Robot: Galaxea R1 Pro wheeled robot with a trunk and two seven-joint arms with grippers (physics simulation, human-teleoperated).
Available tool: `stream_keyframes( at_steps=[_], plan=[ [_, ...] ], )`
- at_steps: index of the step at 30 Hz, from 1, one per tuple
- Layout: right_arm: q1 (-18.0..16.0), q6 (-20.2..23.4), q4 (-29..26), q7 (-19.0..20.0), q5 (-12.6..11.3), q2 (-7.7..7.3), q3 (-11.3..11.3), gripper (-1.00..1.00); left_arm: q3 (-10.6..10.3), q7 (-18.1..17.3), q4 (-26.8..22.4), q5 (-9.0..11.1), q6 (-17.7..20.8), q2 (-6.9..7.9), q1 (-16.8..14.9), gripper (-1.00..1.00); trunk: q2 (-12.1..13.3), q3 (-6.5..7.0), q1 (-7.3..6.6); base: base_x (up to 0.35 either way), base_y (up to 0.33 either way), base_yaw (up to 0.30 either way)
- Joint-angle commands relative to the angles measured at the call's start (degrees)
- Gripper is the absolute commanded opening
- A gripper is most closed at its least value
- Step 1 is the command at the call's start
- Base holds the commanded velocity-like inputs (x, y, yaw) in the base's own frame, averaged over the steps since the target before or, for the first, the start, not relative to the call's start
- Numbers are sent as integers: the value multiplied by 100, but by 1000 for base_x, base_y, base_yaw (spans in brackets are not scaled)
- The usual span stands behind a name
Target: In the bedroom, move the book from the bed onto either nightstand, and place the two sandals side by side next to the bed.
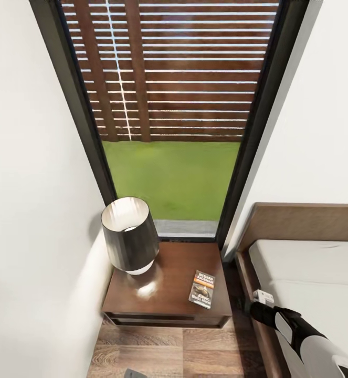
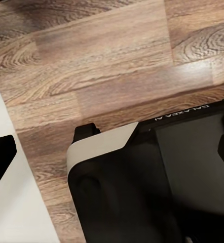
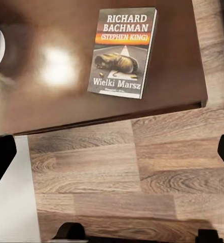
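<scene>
We judge the book [image 1: 202,289] step done, since it lies flat on the nightstand [image 1: 142,299] at lower centre, our right gripper [image 3: 112,152] spread wide and empty above the floor, the left's state untellable, sandals left.

Lots getting cropped here

Bed [image 1: 305,273] is running off the head view's edge, the right gripper [image 1: 261,297] is looking too tiny to read its jaws, and book [image 1: 202,289] lettering is blurring there.
</scene>
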Motion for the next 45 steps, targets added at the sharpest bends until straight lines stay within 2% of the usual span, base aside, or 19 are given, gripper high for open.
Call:
stream_keyframes(
  at_steps=[1, 6, 13, 35, 45],
  plan=[
    [22, 43, 1, 4, 39, 3, -48, 100, -50, 35, -12, 58, 30, 3, -1, 100, 34, 10, -20, 0, 0, 0],
    [109, -37, 20, -38, 98, -3, -50, 100, -51, 34, -12, 59, 28, 4, -3, 100, 234, 100, -130, 0, 0, 0],
    [282, -395, 49, -71, 135, 3, -52, 100, -37, 30, -7, 68, 27, 9, -2, 100, 515, 226, -284, 0, 0, 0],
    [502, -962, 698, -97, 162, 19, -53, 100, -47, 29, 5, 58, 11, 10, -1, 100, 515, 226, -284, 0, 0, 0],
    [670, -1039, 854, -98, 162, 28, -51, 100, -45, 31, 14, 54, -74, 10, -1, 100, 515, 226, -284, 0, 0, 0]
  ],
)
